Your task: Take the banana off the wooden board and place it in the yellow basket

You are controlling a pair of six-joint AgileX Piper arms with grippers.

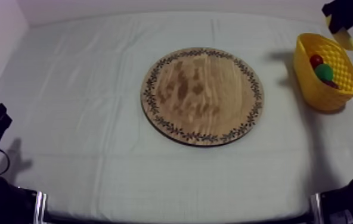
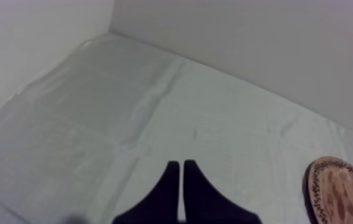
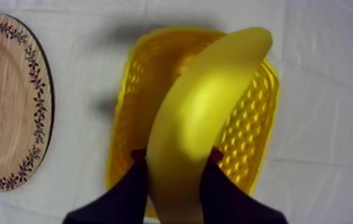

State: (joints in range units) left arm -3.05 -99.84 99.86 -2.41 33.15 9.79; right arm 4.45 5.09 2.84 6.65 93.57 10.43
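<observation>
Your right gripper (image 3: 176,167) pinches the banana (image 3: 208,107), one black finger on each side. It holds the banana in the air directly over the yellow basket (image 3: 256,125), at the right side of the worktop (image 1: 83,119). From the top, you see a small red fruit (image 1: 316,59) and a green fruit (image 1: 324,72) lying in the basket. The wooden board (image 1: 203,95) sits mid-worktop. Your left gripper (image 2: 182,176) sits low at the left, fingers pressed together, well apart from the board.
</observation>
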